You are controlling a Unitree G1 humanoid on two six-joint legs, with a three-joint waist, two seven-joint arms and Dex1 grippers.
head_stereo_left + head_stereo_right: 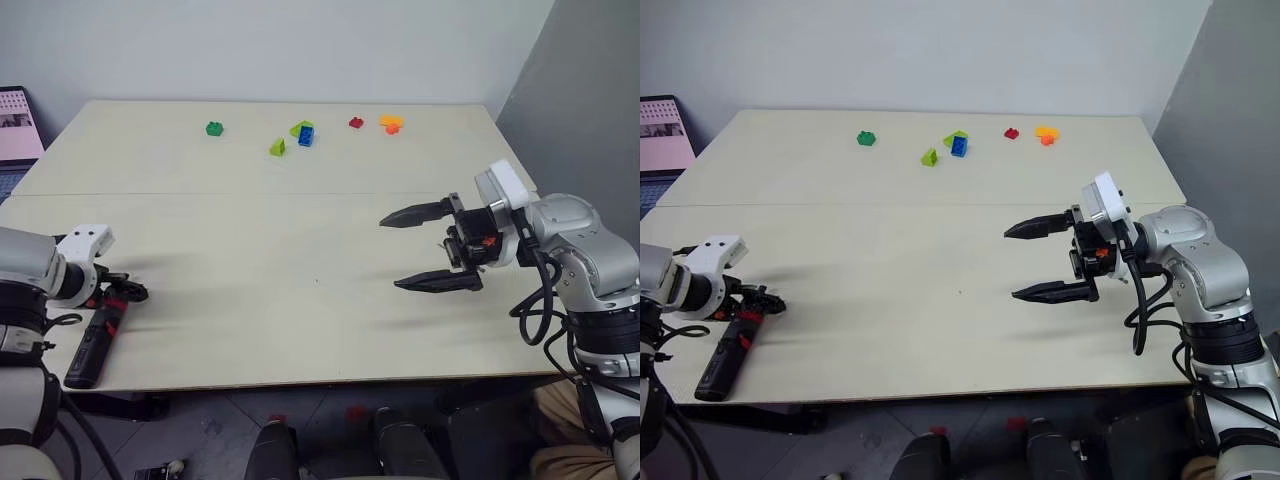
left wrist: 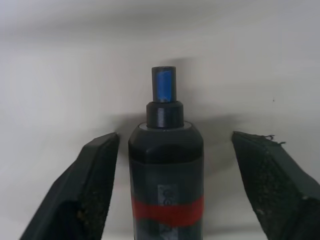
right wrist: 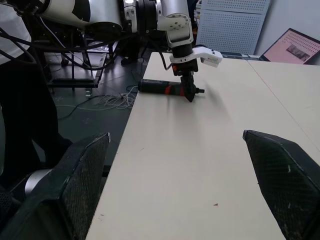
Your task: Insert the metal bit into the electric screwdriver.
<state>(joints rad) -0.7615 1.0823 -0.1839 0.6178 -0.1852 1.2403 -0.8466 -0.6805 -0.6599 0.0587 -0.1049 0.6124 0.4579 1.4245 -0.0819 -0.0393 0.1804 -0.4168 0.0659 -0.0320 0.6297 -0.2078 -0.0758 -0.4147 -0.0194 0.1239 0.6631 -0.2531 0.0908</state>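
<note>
1. The electric screwdriver (image 1: 95, 345) lies flat at the near left corner of the table (image 1: 300, 250), its black body angled so the rear end reaches the front edge and the red-banded front end points away from the edge.
2. In the left wrist view the screwdriver (image 2: 166, 170) sits between the two fingers, with a red band around the body and a narrow nose sticking out ahead; the nose has a blue face on it.
3. The left gripper (image 1: 118, 297) hangs over the front end of the screwdriver, pointing down at it. Its fingers (image 2: 95, 185) stand apart on either side of the tool, with a gap showing on each side, so they straddle it without squeezing it.
4. Part of a laptop screen (image 1: 15, 125) shows at the far left, beyond the table edge.
5. Towards the back of the table lies a row of small toy blocks: a green one (image 1: 214, 128), a lime one (image 1: 277, 147), a blue one (image 1: 305, 134), a red one (image 1: 356, 122) and an orange one (image 1: 391, 123), all well apart from both arms.
6. The right gripper (image 1: 425, 248) is held above the right half of the table, pointing to the left roughly level. Its two fingers are spread wide, side by side, with nothing between them.
7. The right wrist view looks along the table to the left gripper (image 3: 189, 92) and the screwdriver (image 3: 160, 87) at the far end.
8. I cannot make out the metal bit.
</note>
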